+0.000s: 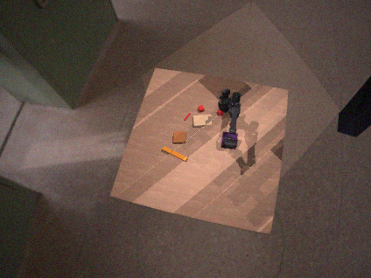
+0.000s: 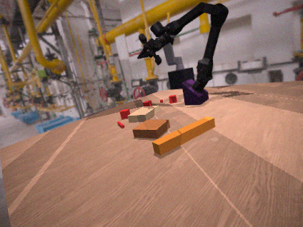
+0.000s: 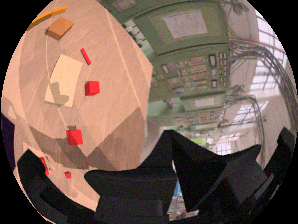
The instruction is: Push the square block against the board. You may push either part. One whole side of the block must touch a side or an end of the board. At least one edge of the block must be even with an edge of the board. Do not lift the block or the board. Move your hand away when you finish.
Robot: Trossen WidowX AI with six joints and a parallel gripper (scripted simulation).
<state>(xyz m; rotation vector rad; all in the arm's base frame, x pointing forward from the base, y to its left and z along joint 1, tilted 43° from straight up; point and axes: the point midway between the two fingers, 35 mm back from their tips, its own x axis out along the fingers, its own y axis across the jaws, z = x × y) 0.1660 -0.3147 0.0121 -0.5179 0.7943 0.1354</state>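
Wooden table [image 1: 153, 184] [image 2: 107, 178] [image 3: 107, 45] carried everything. Black six-joint robot arm [image 1: 234, 118] [image 2: 214, 30] stood on its purple angular base [image 1: 224, 136] [image 2: 189, 98] [image 3: 7, 140], reaching over the table's far part as the exterior view had it. The black two-fingered end effector [image 1: 226, 92] [image 2: 139, 57] [image 3: 170, 132] was clenched on nothing, raised and well apart from both task parts. Long thin orange bar [image 1: 175, 154] [image 2: 182, 136] [image 3: 50, 14] lay off to one side of the block, not touching it. Flat cream rectangular board [image 1: 201, 121] [image 2: 141, 115] [image 3: 66, 75], most likely the target board, lay flat. Flat brown square block [image 1: 179, 137] [image 2: 151, 128] [image 3: 60, 27] lay on the table between board and bar, with a visible gap to each. No side contact, so no edge was even with the board in the sense asked. Small red cube [image 1: 201, 108] [image 2: 125, 113] [image 3: 92, 88] and thin red rod [image 1: 187, 116] [image 2: 121, 124] [image 3: 86, 56] sat near the board, probably irrelevant. Progress: goal not met. Left to do, by my read: lower the closed fingers beside either part, push until one whole block side met the board, line up an edge, back off.
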